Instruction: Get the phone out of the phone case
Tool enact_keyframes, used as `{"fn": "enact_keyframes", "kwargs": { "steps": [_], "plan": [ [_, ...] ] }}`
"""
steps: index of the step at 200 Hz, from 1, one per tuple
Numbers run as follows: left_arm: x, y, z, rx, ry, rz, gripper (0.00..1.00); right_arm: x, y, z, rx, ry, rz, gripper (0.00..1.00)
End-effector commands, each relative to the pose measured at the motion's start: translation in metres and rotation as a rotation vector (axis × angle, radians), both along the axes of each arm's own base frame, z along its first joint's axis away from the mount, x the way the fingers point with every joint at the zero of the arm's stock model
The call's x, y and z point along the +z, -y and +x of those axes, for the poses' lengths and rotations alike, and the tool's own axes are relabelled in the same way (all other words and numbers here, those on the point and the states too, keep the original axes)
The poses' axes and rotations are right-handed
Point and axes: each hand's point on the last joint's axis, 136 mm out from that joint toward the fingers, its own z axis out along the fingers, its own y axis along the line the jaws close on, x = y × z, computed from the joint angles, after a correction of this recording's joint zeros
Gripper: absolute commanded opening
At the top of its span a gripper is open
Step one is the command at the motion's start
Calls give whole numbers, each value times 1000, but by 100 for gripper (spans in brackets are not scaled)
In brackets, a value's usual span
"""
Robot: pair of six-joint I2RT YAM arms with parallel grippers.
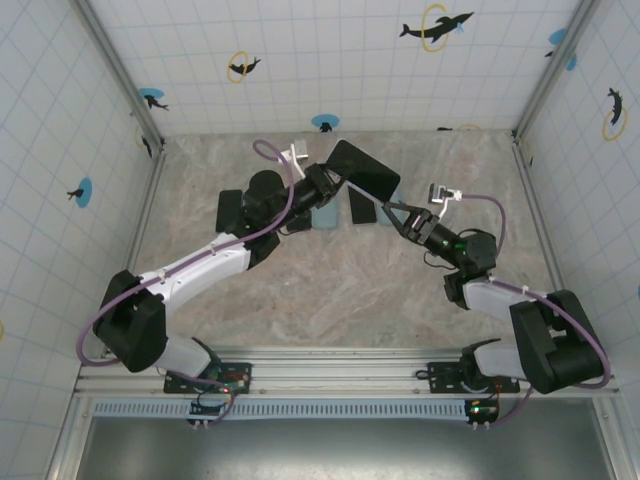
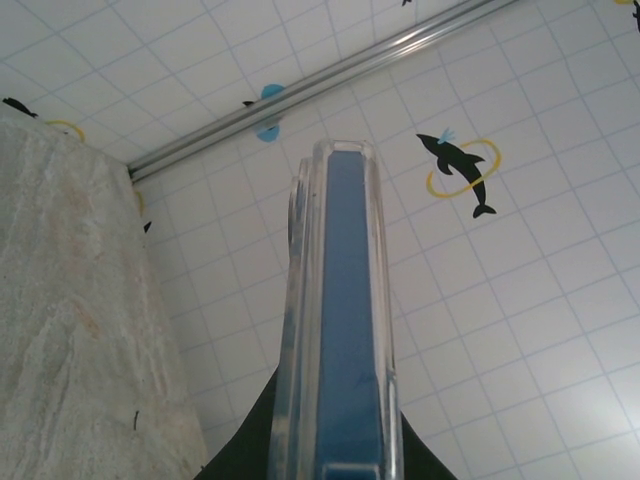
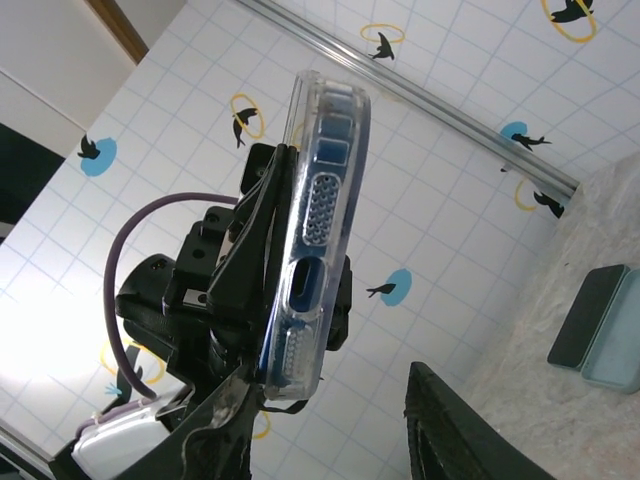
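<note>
Left gripper [image 1: 330,182]: fingers pinched on the clear phone case [image 3: 335,110], blue phone [image 2: 345,320] still inside, held aloft at twelve o'clock from the table [image 1: 330,300] centre. Right gripper [image 1: 395,210]: fingers spread, at the case's five o'clock.

White tiled walls [image 1: 330,70] close in three sides, scattered with black dolphin stickers [image 1: 436,27] in yellow rings and blue dots. Metal rails [image 1: 120,72] mark the back corners — the tabletop [image 1: 340,300] is mottled beige.
</note>
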Motion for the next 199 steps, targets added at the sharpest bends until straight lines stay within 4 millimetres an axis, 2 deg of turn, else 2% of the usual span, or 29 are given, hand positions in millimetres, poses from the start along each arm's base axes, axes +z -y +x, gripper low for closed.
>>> {"fn": "enact_keyframes", "kwargs": {
  "steps": [1,40,72,127,199],
  "plan": [
    [30,-1,-5,-20,89,-56,0,27,0,-1,4,80,44,41],
    [31,1,-5,-30,91,-59,0,26,-3,1,19,74,39,34],
    [32,0,-4,-19,94,-57,0,20,-5,0,31,67,25,24],
    [31,-3,-1,6,97,-47,0,16,-9,-4,43,69,5,28],
    [30,-5,2,28,103,-31,0,12,-10,-6,47,59,3,27]
  ]
}}
